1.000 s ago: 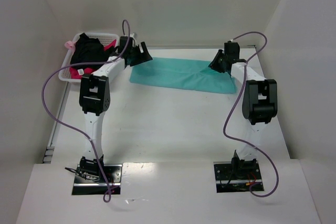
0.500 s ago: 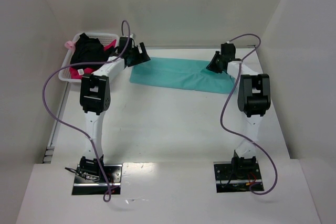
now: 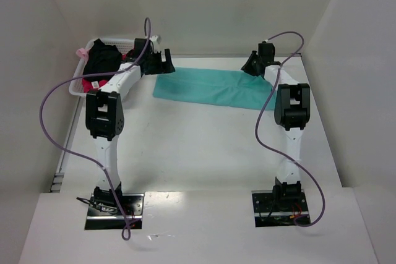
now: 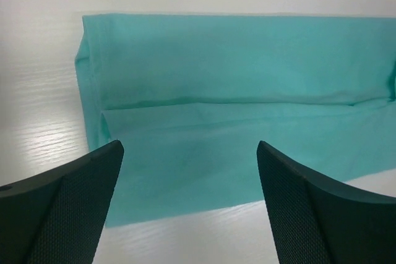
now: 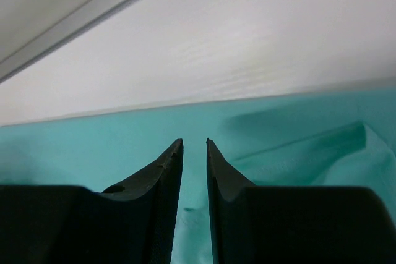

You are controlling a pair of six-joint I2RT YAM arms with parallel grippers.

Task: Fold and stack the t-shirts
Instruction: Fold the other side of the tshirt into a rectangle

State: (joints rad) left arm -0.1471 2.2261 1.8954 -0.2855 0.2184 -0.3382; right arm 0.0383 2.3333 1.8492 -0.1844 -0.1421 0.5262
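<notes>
Two robot arms reach across a white surface [image 3: 198,146] toward a teal-green t-shirt [image 3: 213,89], which lies flat at the far side, folded lengthwise into a long band running left to right. The left gripper [image 3: 162,63] hangs over the band's left end with its jaws spread wide. In the left wrist view the two dark fingers [image 4: 68,208] frame the cloth from above and touch none of it, while one straight fold line crosses the shirt [image 4: 235,78] from end to end.

The right gripper [image 3: 252,65] sits at the band's far right corner. Its wrist camera shows the jaws drawn almost together, with only a thin slit between them and nothing visible between the tips. The right gripper [image 5: 193,141] points at the shirt's far edge, where teal cloth [image 5: 74,159] meets bare surface, and a raised fold of fabric lies to the right of the fingers.

At the far left corner stands a white lattice basket [image 3: 74,88], just beside the left arm's forearm. A black t-shirt [image 3: 102,61] is heaped inside it, and a bright pink-red t-shirt [image 3: 82,83] shows beneath and around the black one. Both garments are crumpled, and they lie well apart from the folded teal-green shirt. Purple cables loop from each arm's wrist down to its base.
</notes>
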